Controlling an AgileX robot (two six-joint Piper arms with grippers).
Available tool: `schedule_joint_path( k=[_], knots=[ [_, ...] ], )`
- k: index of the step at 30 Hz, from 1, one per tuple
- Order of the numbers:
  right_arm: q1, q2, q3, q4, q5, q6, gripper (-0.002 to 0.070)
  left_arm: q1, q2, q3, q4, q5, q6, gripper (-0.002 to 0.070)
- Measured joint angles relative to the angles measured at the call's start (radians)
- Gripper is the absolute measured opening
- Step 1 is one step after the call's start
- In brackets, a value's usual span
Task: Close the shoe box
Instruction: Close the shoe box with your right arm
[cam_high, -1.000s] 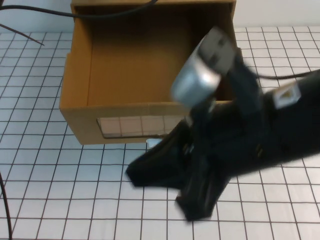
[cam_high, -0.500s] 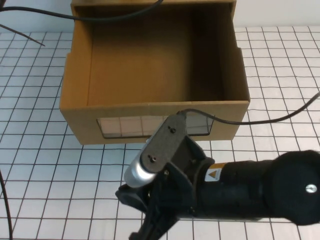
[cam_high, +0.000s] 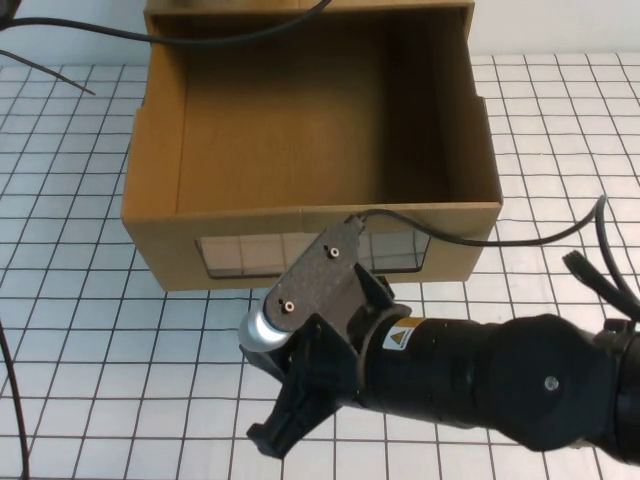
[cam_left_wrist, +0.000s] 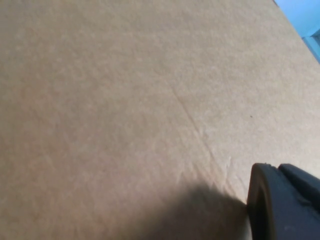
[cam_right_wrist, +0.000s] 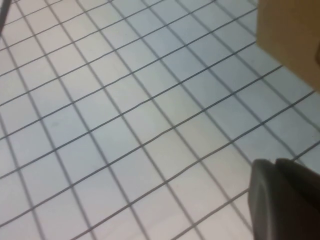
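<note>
The shoe box (cam_high: 160, 240) is a brown cardboard drawer, standing pulled open with its inside bare. Its clear window (cam_high: 240, 252) faces me; the pull tab is hidden behind my right arm. My right gripper (cam_high: 272, 438) hangs shut and holding nothing over the grid mat, in front of the box and pointing away from it. The right wrist view shows that gripper (cam_right_wrist: 285, 200) above the mat, with a box corner (cam_right_wrist: 290, 35) at the edge. My left gripper (cam_left_wrist: 282, 205), shut, lies close against plain brown cardboard (cam_left_wrist: 125, 100); the high view does not show it.
A white mat with a dark grid (cam_high: 80, 340) covers the table. Black cables (cam_high: 60, 75) trail across the far left and over the box's back edge. Another cable (cam_high: 520, 240) runs from the right gripper's camera mount back along the right arm.
My right arm has swung down from over the box's front wall to low in front of it, then shifted slightly left. The box has not moved.
</note>
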Motion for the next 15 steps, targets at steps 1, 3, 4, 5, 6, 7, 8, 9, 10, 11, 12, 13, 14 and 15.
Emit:
schedule_joint_path(
  k=[1,3,4,5,6,7,8,9,10,11,12,13,14,15],
  knots=[
    [0.000,0.003,0.000,0.000,-0.013,-0.013,-0.0013,0.000,0.000,0.000,-0.002,-0.002,0.000,-0.0005],
    [0.000,0.012,0.000,0.000,-0.036,-0.042,-0.0013,0.000,0.007,-0.004,-0.006,-0.006,0.000,-0.0006],
    [-0.002,0.020,-0.002,0.000,-0.042,-0.053,-0.0013,0.000,0.009,-0.005,-0.006,-0.008,0.000,-0.0006],
    [-0.009,0.028,-0.011,0.000,-0.042,-0.064,-0.0013,0.000,0.009,-0.006,-0.006,-0.008,0.000,-0.0005],
    [-0.018,0.038,-0.022,0.000,-0.042,-0.073,-0.0013,0.000,0.009,-0.006,-0.006,-0.010,0.000,-0.0006],
    [-0.027,0.047,-0.033,0.000,-0.042,-0.077,-0.0013,0.000,0.009,-0.006,-0.006,-0.010,0.000,-0.0006],
    [-0.039,0.058,-0.049,0.000,-0.040,-0.083,-0.0013,0.000,0.009,-0.006,-0.006,-0.010,0.000,-0.0005],
    [-0.053,0.070,-0.066,0.000,-0.038,-0.084,-0.0013,0.000,0.009,-0.006,-0.006,-0.010,0.000,-0.0005],
    [-0.063,0.080,-0.082,0.000,-0.034,-0.086,-0.0013,0.000,0.009,-0.006,-0.006,-0.012,0.000,-0.0005],
    [-0.077,0.093,-0.103,0.000,-0.027,-0.088,-0.0013,0.000,0.009,-0.006,-0.006,-0.012,0.000,-0.0006],
    [-0.090,0.106,-0.124,0.000,-0.015,-0.088,-0.0013,0.000,0.011,-0.006,-0.006,-0.012,0.000,-0.0006],
    [-0.101,0.120,-0.145,0.000,-0.002,-0.090,-0.0013,0.000,0.011,-0.006,-0.006,-0.012,0.000,-0.0005],
    [-0.114,0.135,-0.168,0.000,0.009,-0.090,-0.0013,0.000,0.011,-0.006,-0.006,-0.012,0.000,-0.0006],
    [-0.129,0.151,-0.190,0.000,0.020,-0.092,-0.0013,0.000,0.011,-0.006,-0.006,-0.014,0.000,-0.0005]
  ],
)
